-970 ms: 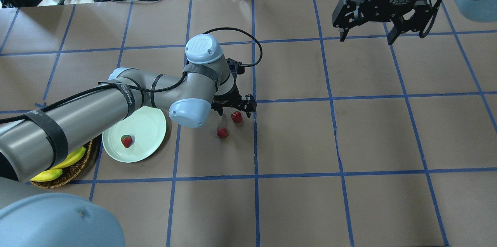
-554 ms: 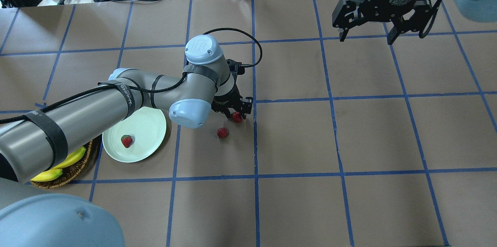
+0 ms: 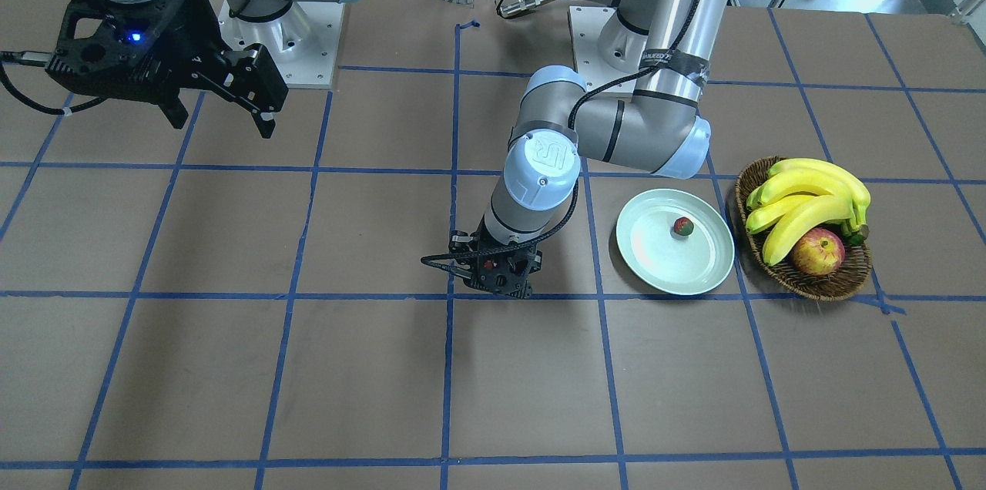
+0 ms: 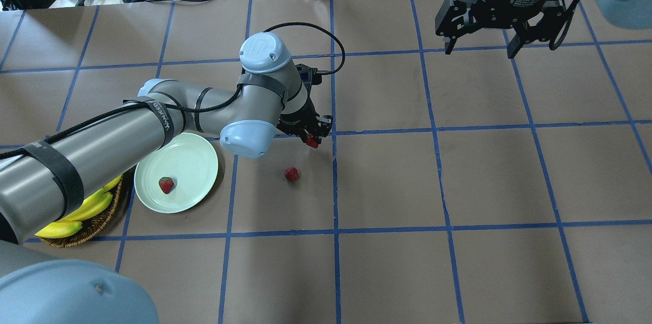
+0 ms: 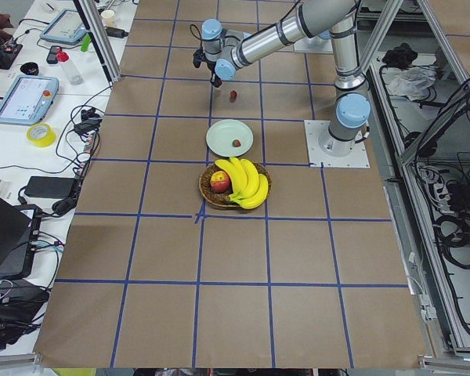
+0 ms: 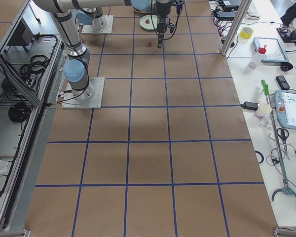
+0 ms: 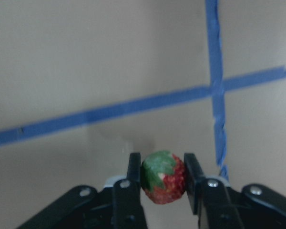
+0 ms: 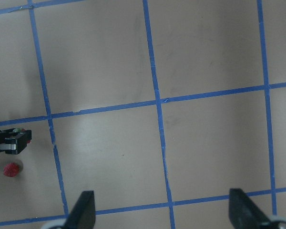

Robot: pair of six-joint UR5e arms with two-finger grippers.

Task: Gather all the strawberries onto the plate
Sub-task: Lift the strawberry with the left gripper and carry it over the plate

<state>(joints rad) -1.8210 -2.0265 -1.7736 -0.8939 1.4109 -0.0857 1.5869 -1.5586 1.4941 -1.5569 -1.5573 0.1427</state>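
Lifted since a second ago, my left gripper (image 4: 310,138) has its jaws clamped on the held strawberry (image 7: 164,177). From overhead, a second strawberry (image 4: 291,174) lies on the table (image 4: 458,186) at its 7 o'clock. The third strawberry (image 4: 166,185) sits on the plate (image 4: 196,158), toward 9 o'clock. My right gripper (image 4: 479,48) hangs with its jaws apart at 2 o'clock.

Brown table (image 4: 484,176) with blue tape grid (image 4: 387,228); directly on it a plate (image 4: 198,161), a wicker basket (image 3: 816,286), one loose strawberry (image 4: 291,174)
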